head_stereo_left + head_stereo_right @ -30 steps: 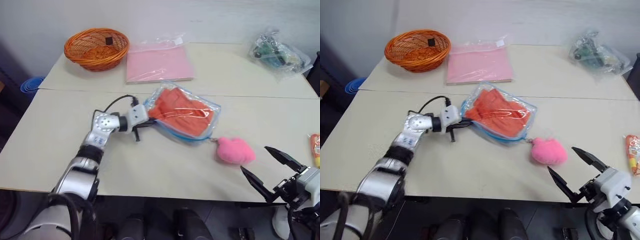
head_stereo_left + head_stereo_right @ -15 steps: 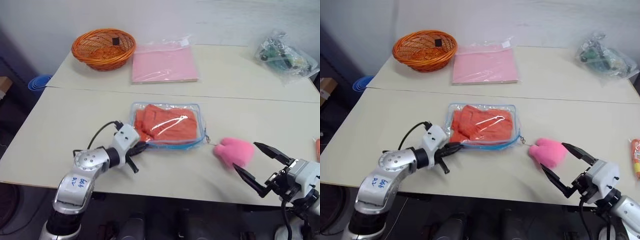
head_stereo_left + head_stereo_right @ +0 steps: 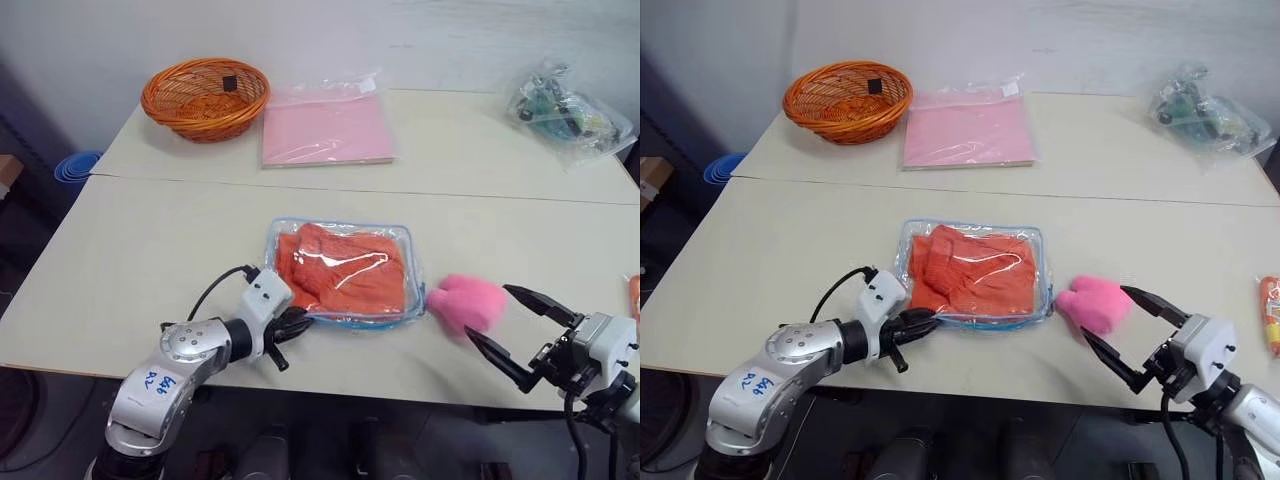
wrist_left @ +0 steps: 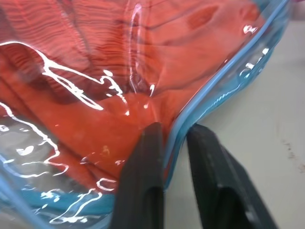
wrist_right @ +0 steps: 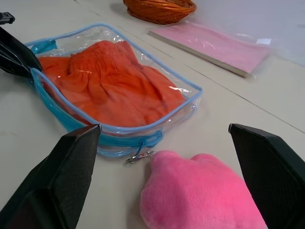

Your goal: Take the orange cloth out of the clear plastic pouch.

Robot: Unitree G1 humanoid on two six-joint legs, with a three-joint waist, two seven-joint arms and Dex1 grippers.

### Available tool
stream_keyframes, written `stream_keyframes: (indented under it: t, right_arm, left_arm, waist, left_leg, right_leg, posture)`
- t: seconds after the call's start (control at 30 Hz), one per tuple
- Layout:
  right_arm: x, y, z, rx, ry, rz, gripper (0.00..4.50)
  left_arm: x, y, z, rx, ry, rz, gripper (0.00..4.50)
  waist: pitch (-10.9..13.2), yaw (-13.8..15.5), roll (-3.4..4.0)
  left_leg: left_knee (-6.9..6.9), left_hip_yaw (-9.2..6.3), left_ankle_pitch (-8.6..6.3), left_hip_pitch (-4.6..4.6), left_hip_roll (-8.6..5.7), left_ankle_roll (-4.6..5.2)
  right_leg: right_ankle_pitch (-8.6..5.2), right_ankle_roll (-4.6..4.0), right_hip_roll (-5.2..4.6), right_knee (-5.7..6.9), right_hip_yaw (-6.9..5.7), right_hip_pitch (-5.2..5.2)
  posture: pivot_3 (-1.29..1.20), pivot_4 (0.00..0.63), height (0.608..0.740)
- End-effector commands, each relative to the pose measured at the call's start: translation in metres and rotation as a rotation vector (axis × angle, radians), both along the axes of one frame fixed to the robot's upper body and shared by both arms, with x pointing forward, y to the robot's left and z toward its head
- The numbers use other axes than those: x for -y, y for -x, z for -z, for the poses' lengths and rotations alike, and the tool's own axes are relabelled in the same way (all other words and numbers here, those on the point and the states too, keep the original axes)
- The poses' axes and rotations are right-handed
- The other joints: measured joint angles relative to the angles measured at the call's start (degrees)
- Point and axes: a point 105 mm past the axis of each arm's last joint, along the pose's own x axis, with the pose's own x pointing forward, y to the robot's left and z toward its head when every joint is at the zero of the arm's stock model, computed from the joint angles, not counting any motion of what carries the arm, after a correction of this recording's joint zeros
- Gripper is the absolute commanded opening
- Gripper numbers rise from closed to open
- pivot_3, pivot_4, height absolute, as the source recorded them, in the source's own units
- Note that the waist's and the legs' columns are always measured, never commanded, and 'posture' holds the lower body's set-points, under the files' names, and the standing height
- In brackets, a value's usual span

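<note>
The clear plastic pouch [image 3: 392, 240] with light blue edging lies flat on the near table, and the orange cloth [image 3: 345, 280] fills it. My left gripper [image 3: 295, 330] is at the pouch's near left corner. In the left wrist view its fingers [image 4: 147, 157] stand slightly apart, astride the blue rim [image 4: 209, 93], open. The fluffy pink pom-pom [image 3: 465, 303] lies just right of the pouch, joined to it by a small chain [image 5: 138, 156]. My right gripper [image 3: 487, 310] is wide open, with its fingertips on either side of the pom-pom's near right end.
An orange wicker basket [image 3: 205, 95] and a flat pink sheet packet [image 3: 325, 125] sit at the back left. A clear bag of green and dark parts [image 3: 565, 110] is at the back right. An orange-red item [image 3: 1270, 315] lies at the right edge.
My left gripper dragged the pouch towards the table's near edge, where it now lies flat. Its fingers have since parted. The pom-pom stayed about where it was and now lies between my right gripper's fingers.
</note>
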Motion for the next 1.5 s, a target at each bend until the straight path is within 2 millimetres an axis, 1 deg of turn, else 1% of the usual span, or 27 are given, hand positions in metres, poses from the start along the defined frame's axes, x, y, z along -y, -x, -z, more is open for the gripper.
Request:
stream_keyframes:
  t: [0.03, 0.07, 0.1, 0.17, 0.23, 0.3, 0.33, 0.4, 0.5, 0.53, 0.6, 0.67, 0.7, 0.77, 0.87, 0.93, 1.0, 1.03, 1.07, 1.1, 1.13, 1.2, 1.33, 1.37, 1.5]
  right_arm:
    - [0.002, 0.008, -0.008, -0.030, -0.008, -0.026, 4.50]
    - [0.002, 0.010, -0.008, -0.045, -0.009, -0.030, 4.50]
    - [0.002, 0.014, -0.005, -0.074, 0.016, -0.041, 4.50]
    - [0.003, 0.017, 0.000, -0.114, 0.067, -0.042, 4.50]
    - [0.005, 0.016, 0.004, -0.148, 0.125, -0.021, 4.50]
    - [0.006, 0.008, 0.007, -0.158, 0.170, 0.015, 4.50]
    - [0.005, 0.002, 0.008, -0.155, 0.186, 0.023, 4.50]
    - [0.002, -0.010, 0.011, -0.163, 0.233, 0.029, 4.50]
    - [0.002, -0.027, 0.019, -0.189, 0.287, 0.033, 4.50]
    - [0.004, -0.032, 0.025, -0.211, 0.321, 0.029, 4.50]
    - [0.007, -0.040, 0.032, -0.228, 0.382, 0.004, 4.50]
    - [0.010, -0.043, 0.037, -0.269, 0.386, 0.006, 4.09]
    - [0.015, -0.046, 0.040, -0.283, 0.413, 0.020, 3.87]
    - [0.022, -0.049, 0.042, -0.288, 0.457, 0.021, 3.16]
    - [0.029, -0.052, 0.041, -0.293, 0.469, 0.028, 2.13]
    - [0.031, -0.052, 0.038, -0.289, 0.490, 0.001, 1.46]
    - [0.033, -0.051, 0.032, -0.303, 0.470, -0.011, 0.79]
    - [0.031, -0.049, 0.027, -0.314, 0.443, -0.036, 0.48]
    - [0.026, -0.044, 0.021, -0.326, 0.404, -0.088, 0.19]
    - [0.017, -0.036, 0.014, -0.344, 0.363, -0.163, 0.01]
    - [0.009, -0.028, 0.007, -0.364, 0.322, -0.231, 0.01]
    - [-0.001, -0.017, -0.002, -0.397, 0.280, -0.308, 0.01]
    - [-0.033, 0.009, -0.005, -0.540, 0.243, -0.511, 0.01]
    - [-0.039, 0.013, -0.005, -0.565, 0.233, -0.538, 0.01]
    - [-0.077, 0.009, 0.001, -0.545, 0.166, -0.628, 0.01]
  left_arm:
    - [0.002, 0.003, -0.026, 0.068, 0.108, 0.130, 2.22]
    - [0.001, 0.005, -0.031, 0.084, 0.119, 0.169, 2.55]
    - [-0.006, 0.005, -0.035, 0.098, 0.111, 0.225, 2.85]
    - [-0.021, 0.003, -0.040, 0.105, 0.088, 0.298, 2.85]
    - [-0.040, -0.002, -0.046, 0.121, 0.067, 0.357, 2.85]
    - [-0.054, -0.005, -0.052, 0.147, 0.065, 0.410, 2.85]
    - [-0.060, -0.003, -0.055, 0.161, 0.076, 0.460, 3.03]
    - [-0.071, -0.006, -0.054, 0.202, 0.052, 0.508, 3.44]
    - [-0.083, -0.012, -0.051, 0.206, 0.073, 0.515, 4.35]
    - [-0.086, -0.010, -0.047, 0.188, 0.060, 0.535, 4.49]
    - [-0.087, -0.008, -0.046, 0.164, 0.068, 0.563, 4.49]
    - [-0.085, -0.008, -0.048, 0.159, 0.096, 0.566, 4.50]
    - [-0.084, -0.007, -0.048, 0.159, 0.101, 0.568, 4.50]
    - [-0.082, -0.004, -0.047, 0.153, 0.101, 0.574, 4.50]
    - [-0.081, -0.003, -0.047, 0.153, 0.106, 0.567, 4.50]
    - [-0.080, -0.001, -0.046, 0.150, 0.113, 0.566, 4.50]
    - [-0.079, 0.002, -0.046, 0.149, 0.120, 0.571, 4.50]
    - [-0.077, 0.004, -0.046, 0.145, 0.127, 0.576, 4.50]
    - [-0.077, 0.005, -0.046, 0.143, 0.130, 0.578, 4.50]
    - [-0.076, 0.006, -0.046, 0.143, 0.133, 0.579, 4.50]
    - [-0.075, 0.007, -0.045, 0.139, 0.137, 0.579, 4.50]
    - [-0.075, 0.008, -0.043, 0.134, 0.140, 0.579, 4.50]
    - [-0.072, 0.011, -0.039, 0.113, 0.148, 0.590, 4.50]
    - [-0.072, 0.011, -0.038, 0.110, 0.150, 0.592, 4.50]
    - [-0.066, 0.013, -0.036, 0.104, 0.164, 0.600, 4.50]
  waist:
    - [0.00, 0.00, 0.00]
    - [0.00, 0.00, 0.00]
    - [0.00, 0.00, 0.00]
    - [-0.01, 0.00, 0.03]
    - [-0.02, -0.28, 0.03]
    - [-0.02, -0.57, 0.03]
    - [-0.02, -0.84, 0.03]
    - [-0.02, -1.40, 0.03]
    - [-0.02, -1.41, 0.04]
    - [-0.02, -1.38, 0.04]
    - [-0.02, -1.36, 0.04]
    - [-0.02, -1.15, 0.03]
    - [-0.02, -1.11, 0.03]
    - [-0.03, -1.25, 0.02]
    - [-0.03, -1.30, 0.01]
    - [-0.03, -1.31, 0.01]
    - [-0.03, -1.32, 0.01]
    - [-0.03, -1.31, 0.01]
    - [-0.03, -1.26, 0.01]
    - [-0.03, -1.10, 0.01]
    - [-0.03, -1.05, 0.02]
    - [-0.03, -1.12, 0.01]
    - [-0.03, -1.40, 0.01]
    - [-0.03, -1.36, 0.01]
    - [-0.03, -1.42, -0.02]
  left_leg:
    - [0.00, 0.00, 0.00, -0.01, 0.00, 0.00]
    - [0.00, 0.00, 0.02, -0.01, 0.00, -0.04]
    - [0.00, -0.01, 0.03, 0.00, 0.00, -0.05]
    - [-0.01, -0.01, 0.03, 0.00, 0.00, -0.05]
    - [-0.03, 0.00, 0.03, 0.03, 0.00, -0.06]
    - [-0.04, -0.01, 0.02, 0.07, 0.01, -0.04]
    - [-0.04, -0.01, 0.02, 0.08, 0.01, -0.04]
    - [-0.04, -0.01, 0.03, 0.09, 0.01, -0.05]
    - [-0.07, -0.02, 0.03, 0.09, 0.02, -0.06]
    - [-0.07, -0.04, 0.03, 0.07, 0.02, -0.06]
    - [-0.07, -0.06, 0.02, -0.03, 0.02, -0.04]
    - [-0.06, -0.05, -0.01, -0.12, 0.02, 0.01]
    - [-0.06, -0.06, -0.02, -0.14, 0.02, 0.02]
    - [-0.05, -0.06, -0.03, -0.15, 0.02, 0.06]
    - [-0.04, -0.05, -0.04, -0.12, 0.02, 0.06]
    - [-0.04, -0.05, -0.04, -0.10, 0.02, 0.06]
    - [-0.03, -0.04, -0.04, -0.10, 0.02, 0.06]
    - [-0.03, -0.05, -0.04, -0.09, 0.02, 0.06]
    - [-0.03, -0.05, -0.04, -0.09, 0.03, 0.07]
    - [-0.03, -0.06, -0.04, -0.10, 0.03, 0.07]
    - [-0.03, -0.07, -0.04, -0.12, 0.03, 0.07]
    - [-0.04, -0.11, -0.05, -0.13, 0.03, 0.08]
    - [-0.04, -0.10, -0.19, -0.08, 0.06, 0.33]
    - [-0.04, -0.11, -0.19, -0.08, 0.08, 0.33]
    - [-0.02, -0.14, -0.18, -0.07, 0.08, 0.32]
  right_leg:
    - [0.00, 0.00, 0.00, 0.00, 0.00, 0.00]
    - [0.00, -0.01, 0.00, 0.00, -0.01, -0.01]
    - [-0.01, -0.02, 0.01, -0.02, -0.02, 0.00]
    - [-0.02, -0.04, 0.01, -0.07, -0.03, 0.02]
    - [-0.03, -0.06, 0.01, -0.11, -0.03, 0.04]
    - [-0.03, -0.10, 0.02, -0.19, -0.04, 0.10]
    - [-0.03, -0.10, 0.02, -0.22, -0.04, 0.13]
    - [-0.02, -0.12, 0.00, -0.33, -0.05, 0.19]
    - [-0.02, -0.12, 0.00, -0.39, -0.08, 0.20]
    - [-0.02, -0.12, 0.00, -0.41, -0.11, 0.17]
    - [-0.02, -0.12, 0.00, -0.42, -0.14, 0.11]
    - [-0.01, -0.10, -0.03, -0.44, -0.15, 0.05]
    - [-0.01, -0.10, -0.04, -0.45, -0.17, 0.05]
    - [0.00, -0.09, -0.05, -0.46, -0.16, 0.05]
    - [0.00, -0.08, -0.05, -0.45, -0.16, 0.07]
    - [0.00, -0.08, -0.04, -0.42, -0.16, 0.07]
    - [0.00, -0.08, -0.04, -0.42, -0.15, 0.08]
    - [0.00, -0.08, -0.04, -0.42, -0.15, 0.09]
    - [0.00, -0.08, -0.04, -0.41, -0.16, 0.09]
    - [0.00, -0.08, -0.04, -0.41, -0.16, 0.09]
    - [0.00, -0.08, -0.05, -0.43, -0.17, 0.08]
    - [0.00, -0.08, -0.05, -0.43, -0.20, 0.09]
    - [0.00, -0.08, -0.04, -0.42, -0.18, 0.11]
    - [0.00, -0.08, -0.02, -0.43, -0.19, 0.11]
    - [0.00, -0.09, -0.03, -0.44, -0.21, 0.13]
  posture:
    - [0.00, 0.150, 0.740]
    - [0.00, 0.150, 0.740]
    - [0.00, 0.150, 0.740]
    - [0.00, 0.150, 0.740]
    - [0.00, 0.150, 0.740]
    - [0.00, 0.150, 0.740]
    - [0.00, 0.150, 0.740]
    - [0.00, 0.150, 0.740]
    - [0.00, 0.150, 0.740]
    - [0.00, 0.150, 0.740]
    - [0.00, 0.150, 0.740]
    - [0.00, 0.150, 0.740]
    - [0.00, 0.150, 0.740]
    - [0.00, 0.150, 0.740]
    - [0.00, 0.150, 0.740]
    - [0.00, 0.150, 0.740]
    - [0.00, 0.150, 0.740]
    - [0.00, 0.150, 0.740]
    - [0.00, 0.150, 0.740]
    - [0.00, 0.150, 0.740]
    - [0.00, 0.150, 0.740]
    - [0.00, 0.150, 0.740]
    - [0.00, 0.150, 0.740]
    - [0.00, 0.150, 0.740]
    - [0.00, 0.150, 0.740]
